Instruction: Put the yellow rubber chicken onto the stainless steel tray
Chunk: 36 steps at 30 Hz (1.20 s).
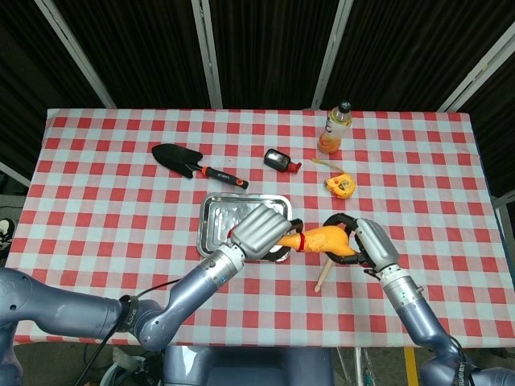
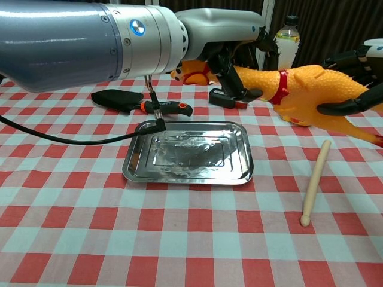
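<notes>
The yellow rubber chicken hangs in the air above the table, nearly level, held between both hands. My left hand grips its neck by the red collar, and in the chest view the left hand has the chicken's head sticking out past it to the left. My right hand wraps round the chicken's body from the right. The stainless steel tray lies flat and bare, and in the chest view the tray is below and left of the chicken.
A wooden stick lies right of the tray under the chicken. Behind the tray are a black trowel with a red-and-black handle, a small black device, a yellow tape measure and an orange drink bottle.
</notes>
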Tool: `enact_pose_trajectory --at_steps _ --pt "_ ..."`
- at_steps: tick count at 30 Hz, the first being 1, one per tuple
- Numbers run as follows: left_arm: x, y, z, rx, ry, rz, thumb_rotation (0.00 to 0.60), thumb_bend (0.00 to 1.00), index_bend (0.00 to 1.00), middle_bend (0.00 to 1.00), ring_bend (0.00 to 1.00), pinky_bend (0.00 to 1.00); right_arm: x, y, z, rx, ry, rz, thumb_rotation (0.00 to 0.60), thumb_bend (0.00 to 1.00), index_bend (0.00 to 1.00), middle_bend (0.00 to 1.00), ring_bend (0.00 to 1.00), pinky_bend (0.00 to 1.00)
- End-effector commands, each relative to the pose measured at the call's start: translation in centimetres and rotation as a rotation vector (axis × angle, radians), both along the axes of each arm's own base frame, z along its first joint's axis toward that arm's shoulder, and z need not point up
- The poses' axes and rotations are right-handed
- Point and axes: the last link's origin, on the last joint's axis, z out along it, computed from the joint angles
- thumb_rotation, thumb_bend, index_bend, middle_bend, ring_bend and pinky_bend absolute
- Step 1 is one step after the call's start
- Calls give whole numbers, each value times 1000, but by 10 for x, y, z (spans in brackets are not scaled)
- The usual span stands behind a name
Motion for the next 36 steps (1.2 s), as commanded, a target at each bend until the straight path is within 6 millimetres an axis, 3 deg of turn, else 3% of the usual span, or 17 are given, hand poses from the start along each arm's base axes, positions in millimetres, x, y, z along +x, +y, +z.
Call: enact_pose_trajectory --at_steps 1,3,6,12,15,24,28,30,32,34,36 --pt "0 1 0 3 -2 3 600 598 610 686 601 683 0 1 0 0 0 1 600 632 1000 856 851 990" --pt "0 2 1 6 -5 5 600 598 610 686 601 683 0 2 0 9 10 11 600 632 974 851 814 964" --pt "0 3 1 22 -6 -2 600 598 611 686 601 683 -1 5 2 32 20 27 600 618 760 721 623 755" --pt "1 6 1 63 0 -15 600 597 612 687 603 683 -4 9 5 100 63 55 600 312 213 305 218 317" --pt "0 7 1 66 2 -13 600 597 613 687 602 683 -3 10 7 114 71 62 600 256 78 198 128 252" --pt "-1 9 -1 94 13 -25 600 597 612 686 603 683 -5 11 10 116 68 65 600 254 56 182 117 249" --pt "0 8 -2 94 11 -28 600 597 612 686 603 683 -4 10 10 107 61 66 600 254 100 183 139 257" --pt "0 7 -3 92 13 -32 600 596 612 686 603 683 -4 9 10 100 59 65 600 254 167 198 178 281" --pt "0 6 -4 89 16 -35 600 597 612 686 602 683 -4 7 11 88 51 60 600 260 314 274 265 350" --pt "0 6 -4 85 19 -35 600 597 612 686 602 683 -5 6 11 76 44 53 600 305 457 370 359 432" --pt "-1 5 -4 75 16 -30 600 597 612 687 602 683 -5 5 10 64 34 46 600 411 620 477 466 531"
